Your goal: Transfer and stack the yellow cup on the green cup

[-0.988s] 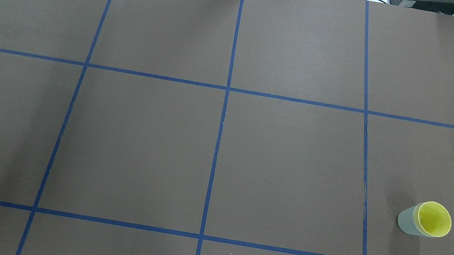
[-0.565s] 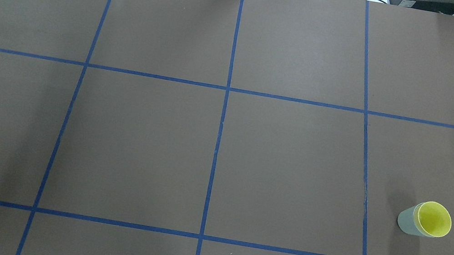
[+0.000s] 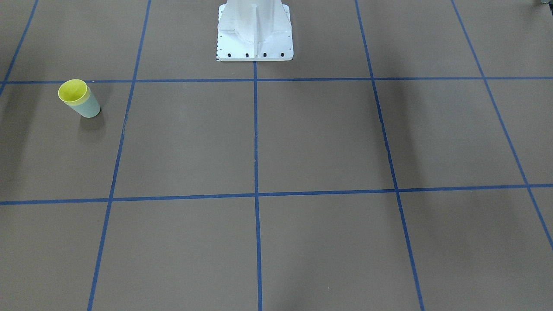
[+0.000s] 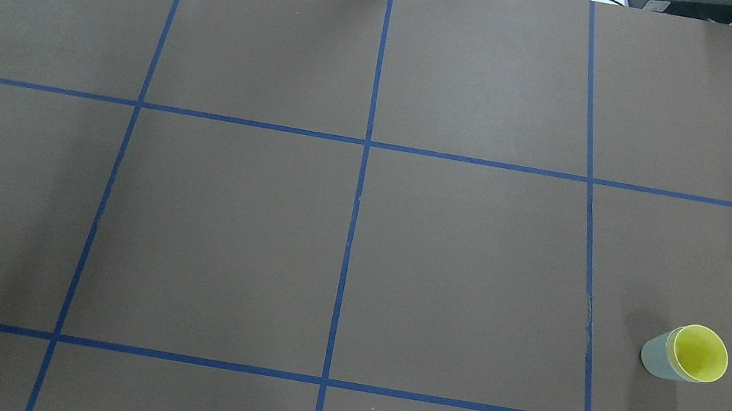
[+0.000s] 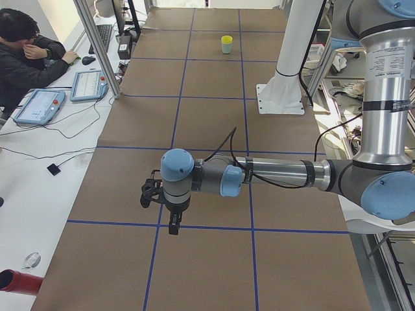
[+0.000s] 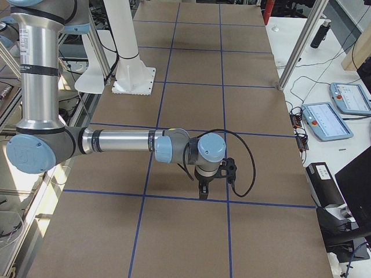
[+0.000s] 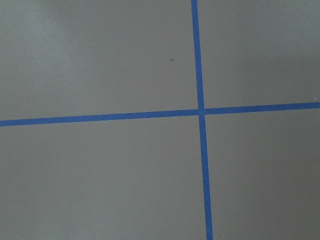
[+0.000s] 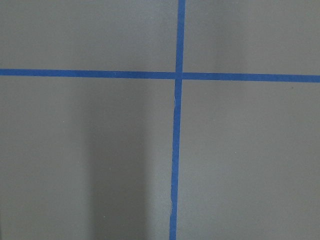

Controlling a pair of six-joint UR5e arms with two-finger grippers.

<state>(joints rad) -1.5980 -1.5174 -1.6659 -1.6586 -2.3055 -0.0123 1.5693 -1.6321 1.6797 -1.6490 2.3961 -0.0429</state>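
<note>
The yellow cup [image 4: 699, 354] sits nested inside the green cup [image 4: 653, 358], upright on the brown table at the near right of the overhead view. The pair also shows in the front-facing view, yellow cup [image 3: 72, 91] in green cup [image 3: 90, 109], and far off in the exterior left view [image 5: 226, 44]. My left gripper [image 5: 172, 227] shows only in the exterior left view, hanging over the table far from the cups. My right gripper [image 6: 203, 193] shows only in the exterior right view, also pointing down. I cannot tell whether either is open or shut. Both wrist views show only table and tape.
Blue tape lines [image 4: 363, 160] divide the brown table into a grid. The white robot base [image 3: 255, 30] stands at the table's robot-side edge. An operator [image 5: 26, 55] sits at a side desk with tablets [image 5: 39, 107] beside the table.
</note>
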